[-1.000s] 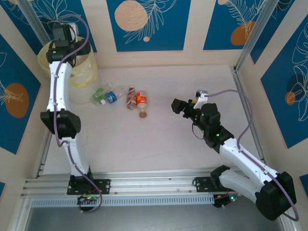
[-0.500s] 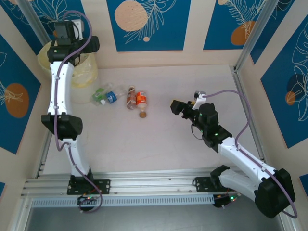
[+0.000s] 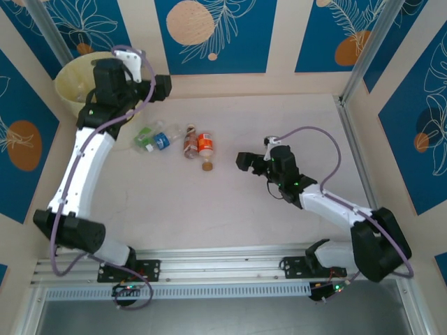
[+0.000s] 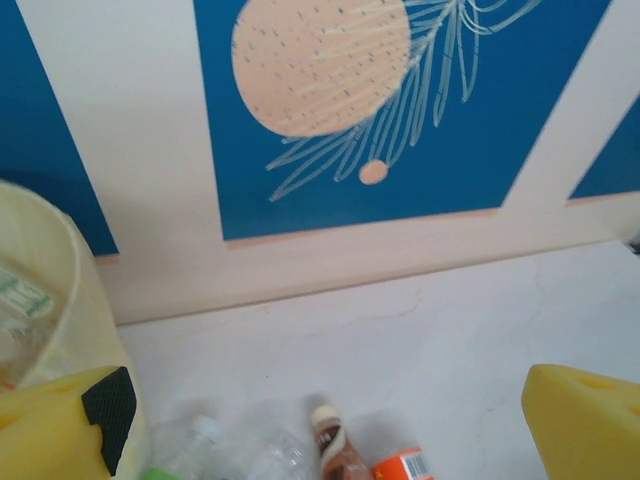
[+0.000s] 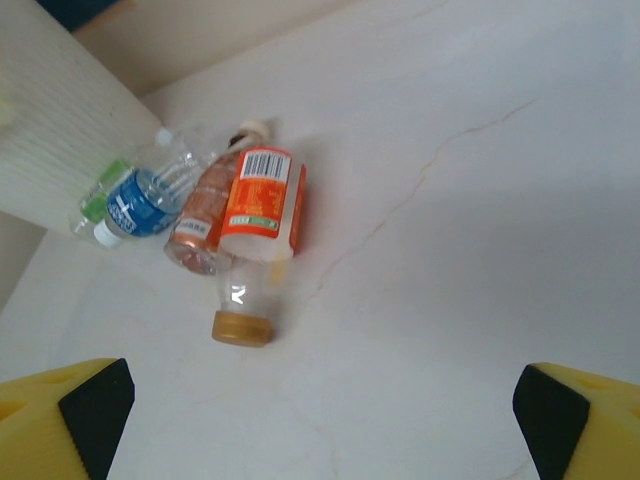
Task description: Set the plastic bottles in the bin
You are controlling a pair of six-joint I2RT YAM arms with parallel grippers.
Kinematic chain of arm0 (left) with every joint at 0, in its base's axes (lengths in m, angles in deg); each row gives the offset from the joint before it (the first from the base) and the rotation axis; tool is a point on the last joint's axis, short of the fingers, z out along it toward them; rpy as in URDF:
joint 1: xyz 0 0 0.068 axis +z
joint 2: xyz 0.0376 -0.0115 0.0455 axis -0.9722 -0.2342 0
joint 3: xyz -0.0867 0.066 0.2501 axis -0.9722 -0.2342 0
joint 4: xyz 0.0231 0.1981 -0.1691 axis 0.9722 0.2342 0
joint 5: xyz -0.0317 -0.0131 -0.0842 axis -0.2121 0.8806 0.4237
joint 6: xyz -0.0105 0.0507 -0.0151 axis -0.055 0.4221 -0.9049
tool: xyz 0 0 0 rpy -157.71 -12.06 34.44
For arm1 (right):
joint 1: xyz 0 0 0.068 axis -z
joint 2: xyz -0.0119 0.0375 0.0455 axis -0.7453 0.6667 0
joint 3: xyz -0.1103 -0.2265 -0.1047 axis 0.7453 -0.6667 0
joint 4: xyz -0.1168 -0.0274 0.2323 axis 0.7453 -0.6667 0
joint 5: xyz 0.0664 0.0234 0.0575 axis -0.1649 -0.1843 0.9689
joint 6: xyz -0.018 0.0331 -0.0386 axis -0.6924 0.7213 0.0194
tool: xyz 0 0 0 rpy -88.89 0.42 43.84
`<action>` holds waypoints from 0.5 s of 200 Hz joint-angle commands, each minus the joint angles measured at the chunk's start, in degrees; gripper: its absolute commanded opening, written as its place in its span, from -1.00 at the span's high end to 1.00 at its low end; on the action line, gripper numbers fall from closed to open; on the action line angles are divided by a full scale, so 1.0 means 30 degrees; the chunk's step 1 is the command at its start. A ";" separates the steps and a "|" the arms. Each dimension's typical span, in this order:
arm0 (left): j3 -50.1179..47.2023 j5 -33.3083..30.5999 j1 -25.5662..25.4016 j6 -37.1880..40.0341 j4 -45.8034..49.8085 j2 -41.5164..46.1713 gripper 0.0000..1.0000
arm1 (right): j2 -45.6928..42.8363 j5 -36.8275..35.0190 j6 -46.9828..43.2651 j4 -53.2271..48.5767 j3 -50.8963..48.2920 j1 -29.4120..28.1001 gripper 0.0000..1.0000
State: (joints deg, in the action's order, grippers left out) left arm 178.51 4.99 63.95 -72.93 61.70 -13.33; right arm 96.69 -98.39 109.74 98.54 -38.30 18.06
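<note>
Spread wide and empty, the left gripper (image 3: 163, 86) is positioned near the tall round pale yellow translucent plastic bin (image 3: 68, 84), which is set in the far left corner. The right gripper (image 3: 243, 162) is likewise held fully apart, with nothing between its fingers. Four clear plastic bottles are laid close together on the white table (image 5: 450, 250): green-labelled bottle (image 5: 96, 204), blue-labelled bottle (image 5: 135, 205), red-brown-labelled bottle (image 5: 200, 222) and orange-labelled bottle (image 5: 262, 205), the last two touching.

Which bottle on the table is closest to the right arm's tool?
The orange-labelled bottle with the tan cap, at the cluster's right end. The red-brown-labelled bottle, blue-labelled bottle and green-labelled bottle all lie farther from the right tool.
</note>
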 commanded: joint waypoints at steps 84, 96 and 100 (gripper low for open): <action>-1.2228 0.1619 -0.0674 -0.5047 -0.5121 0.5267 -1.00 | 0.9247 -0.2867 0.0437 -0.1592 0.7285 -0.4502 -0.87; -1.2803 0.1165 -0.0675 -0.5036 -0.5187 0.5580 -1.00 | 0.9917 -0.3490 0.0700 -0.1824 0.7765 -0.4779 -0.77; -1.3003 0.1066 -0.0664 -0.5033 -0.5279 0.5655 -1.00 | 1.0159 -0.3629 0.0751 -0.1971 0.7932 -0.4871 -0.75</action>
State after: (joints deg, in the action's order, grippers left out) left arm 142.03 10.92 62.42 -86.35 48.15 0.50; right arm 123.94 -103.11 109.59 96.28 -17.58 4.90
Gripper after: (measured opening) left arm 0.999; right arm 0.902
